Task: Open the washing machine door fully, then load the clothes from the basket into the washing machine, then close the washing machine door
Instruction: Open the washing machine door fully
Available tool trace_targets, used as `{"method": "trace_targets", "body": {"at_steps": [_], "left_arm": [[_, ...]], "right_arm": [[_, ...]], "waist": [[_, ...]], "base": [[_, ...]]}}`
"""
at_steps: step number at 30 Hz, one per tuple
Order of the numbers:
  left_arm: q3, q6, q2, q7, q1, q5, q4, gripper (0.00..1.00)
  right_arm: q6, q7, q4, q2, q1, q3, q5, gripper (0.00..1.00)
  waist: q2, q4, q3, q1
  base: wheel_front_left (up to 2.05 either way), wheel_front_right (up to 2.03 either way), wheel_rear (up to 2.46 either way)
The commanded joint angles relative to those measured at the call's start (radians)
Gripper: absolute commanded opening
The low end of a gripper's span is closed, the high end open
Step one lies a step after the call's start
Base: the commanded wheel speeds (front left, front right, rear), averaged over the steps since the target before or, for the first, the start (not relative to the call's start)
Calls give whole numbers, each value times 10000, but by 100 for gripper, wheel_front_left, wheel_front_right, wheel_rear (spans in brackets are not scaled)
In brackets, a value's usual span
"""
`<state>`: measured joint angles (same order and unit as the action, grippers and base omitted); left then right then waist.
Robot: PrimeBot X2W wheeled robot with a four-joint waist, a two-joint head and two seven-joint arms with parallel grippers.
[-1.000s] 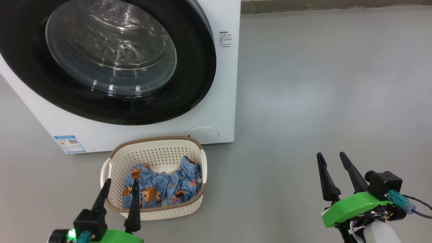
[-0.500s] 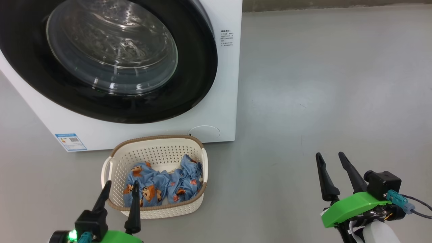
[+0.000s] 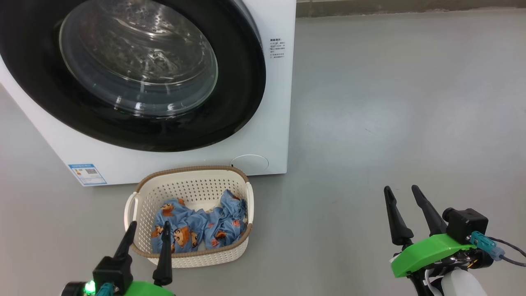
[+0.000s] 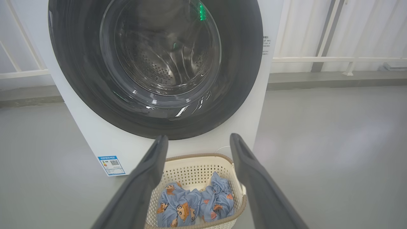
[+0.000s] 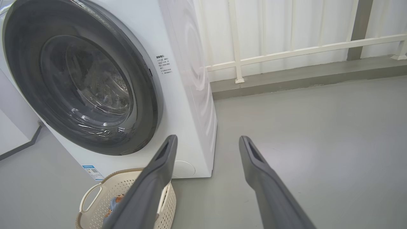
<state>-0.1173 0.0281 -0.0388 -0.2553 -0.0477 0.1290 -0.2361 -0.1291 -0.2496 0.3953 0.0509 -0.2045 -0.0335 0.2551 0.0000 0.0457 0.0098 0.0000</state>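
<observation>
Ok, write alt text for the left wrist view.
A white washing machine, its round black-rimmed door shut, stands on a grey floor. Before it, a cream basket holds blue bear-print clothes, seen between the two dark fingers of the open left gripper.

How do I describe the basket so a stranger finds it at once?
Find the big white washing machine with its round black door. On the grey floor before it stands a cream basket. Its brown rim and the blue bear-print clothes inside mark it.
</observation>
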Motion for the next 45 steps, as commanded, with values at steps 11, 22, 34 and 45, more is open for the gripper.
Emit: {"method": "trace_targets", "body": {"at_steps": [11, 22, 34, 45], "left_arm": [[268, 89, -114, -65, -281, 64, 119, 100], [240, 99, -114, -65, -307, 108, 89, 100], [242, -17, -114, -65, -571, 337, 200, 100], [119, -198, -114, -65, -1095, 856, 662, 100]], "right_arm": [[-16, -122, -219, -7, -301, 315, -34, 100], [-16, -122, -312, -7, -300, 366, -62, 29], [-16, -122, 349, -7, -827, 834, 3989, 0], [-16, 441, 1498, -7, -3092, 1234, 8965, 0]], "waist": [[0, -11, -36, 0], [0, 36, 51, 0], [0, 378, 622, 0], [0, 1097, 1575, 0]], "base": [[0, 0, 0], [0, 0, 0], [0, 0, 0], [0, 0, 0]]}}
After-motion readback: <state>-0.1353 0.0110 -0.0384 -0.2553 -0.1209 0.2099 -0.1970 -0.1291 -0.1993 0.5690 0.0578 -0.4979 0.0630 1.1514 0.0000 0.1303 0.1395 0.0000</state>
